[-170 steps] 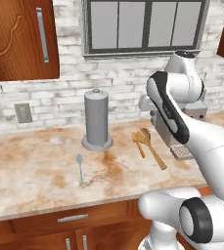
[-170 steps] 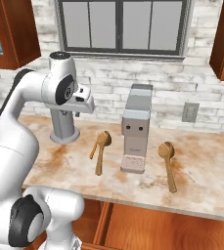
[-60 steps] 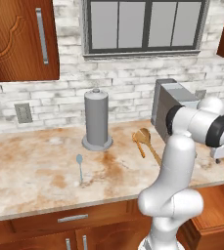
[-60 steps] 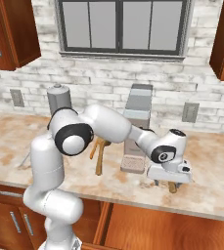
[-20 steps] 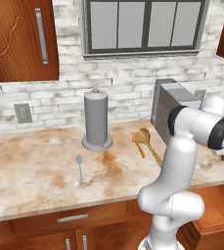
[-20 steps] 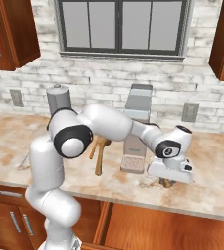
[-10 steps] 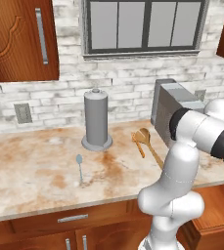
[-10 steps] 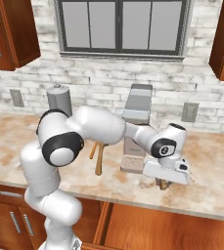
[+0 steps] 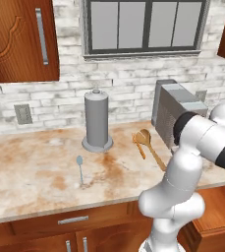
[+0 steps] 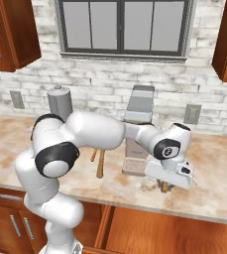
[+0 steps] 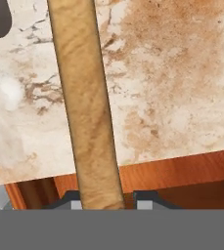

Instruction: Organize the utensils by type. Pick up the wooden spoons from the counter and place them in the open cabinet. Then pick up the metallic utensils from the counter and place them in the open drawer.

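Hand has sunk; jaws straddle wooden spoon beside coffee machine.

A whitewashed brick wall holds a dark-framed four-pane window and a grey wall outlet, flanked by a carved-panel wall cabinet with a silver bar handle, above reddish-brown base cabinet fronts.

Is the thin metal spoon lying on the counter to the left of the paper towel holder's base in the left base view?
Yes, the metal spoon lies flat on the counter, in front of and slightly left of the grey paper towel holder.
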